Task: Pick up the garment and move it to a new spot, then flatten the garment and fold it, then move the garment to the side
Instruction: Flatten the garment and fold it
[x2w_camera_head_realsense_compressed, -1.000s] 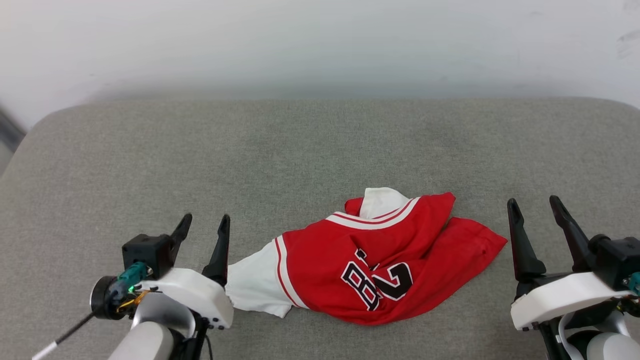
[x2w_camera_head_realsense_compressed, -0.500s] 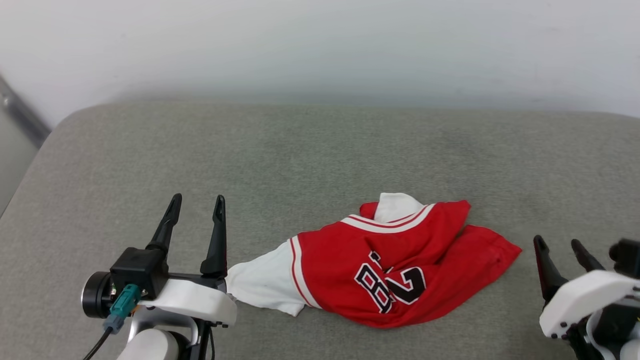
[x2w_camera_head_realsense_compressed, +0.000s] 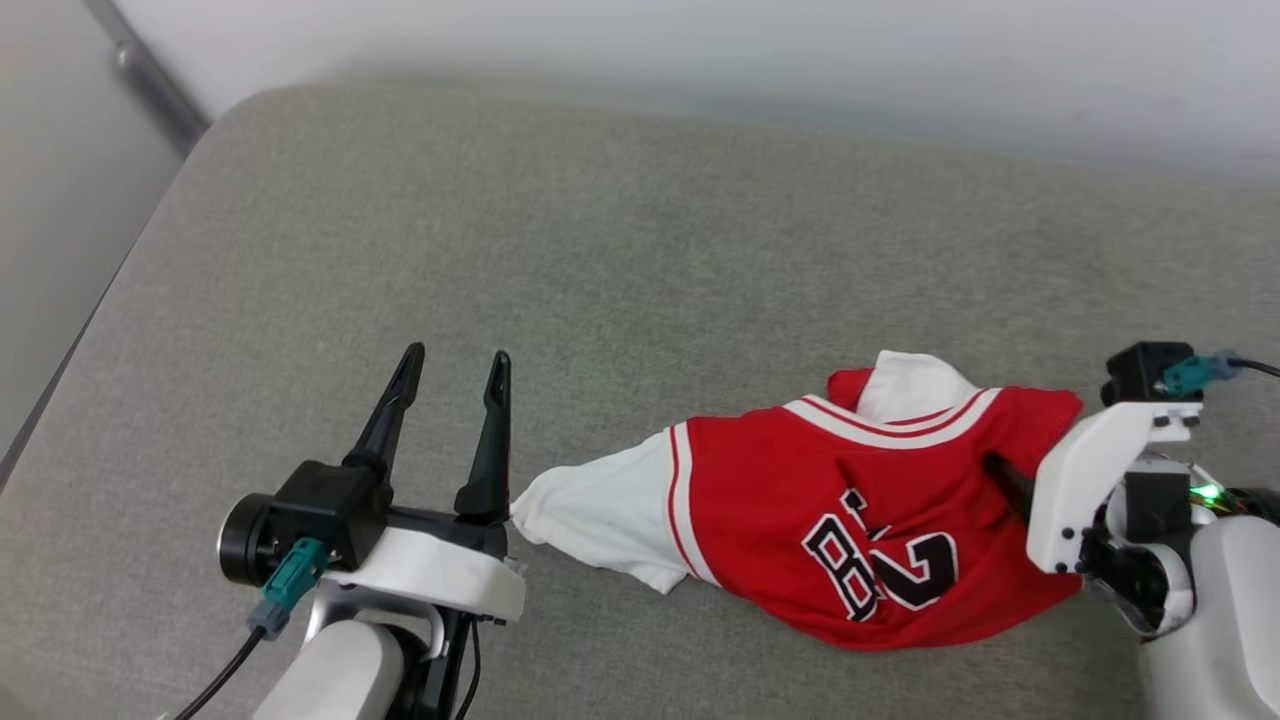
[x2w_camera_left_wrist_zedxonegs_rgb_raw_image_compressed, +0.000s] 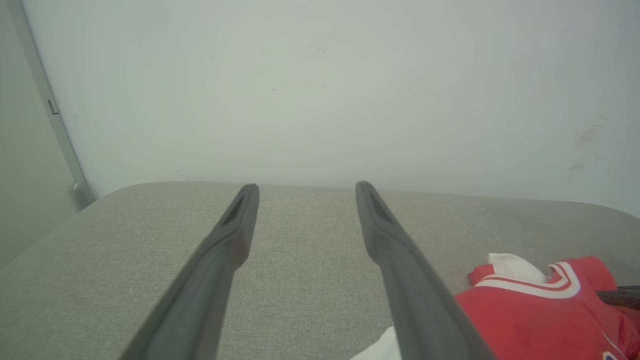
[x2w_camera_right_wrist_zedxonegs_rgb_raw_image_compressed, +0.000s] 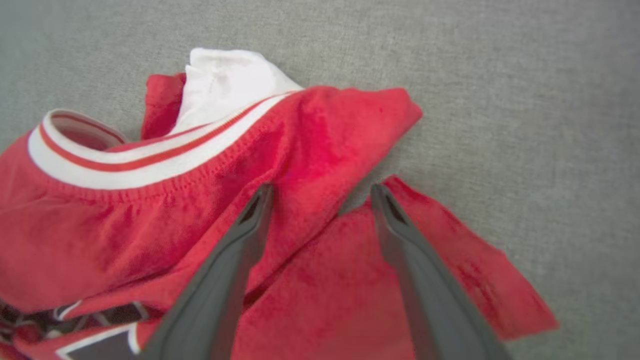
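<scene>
The garment (x2w_camera_head_realsense_compressed: 850, 510) is seen lying crumpled on the worktop (x2w_camera_head_realsense_compressed: 600, 250), at the lower right of the head view. One white sleeve (x2w_camera_head_realsense_compressed: 600, 510) is stretched out toward the lower left, the striped trim (x2w_camera_head_realsense_compressed: 900, 420) is turned up at the top, and the number (x2w_camera_head_realsense_compressed: 880, 560) is creased and askew. At its right end two red folds are overlapped, with a notch between them.

The right hand (x2w_camera_right_wrist_zedxonegs_rgb_raw_image_compressed: 321, 189) is held over that end with its fingers spread and nothing pinched. In the right wrist view one tip is placed above the upper fold and the other at the notch. Whether the cloth is touched cannot be told.

If the fingers are closed here, only the upper fold may be caught, so the rest would be dragged in a lump, or both folds may be taken together and the tangle kept. If the tips are driven too low, the worktop's cloth cover could be snagged. A thin pinch at the fold's edge may slip once the weight is taken.

The left hand (x2w_camera_head_realsense_compressed: 457, 355) is seen spread and empty at the lower left, just beside the sleeve's end. The sleeve could be trapped against it when the garment is lifted, and the pull would be skewed.
</scene>
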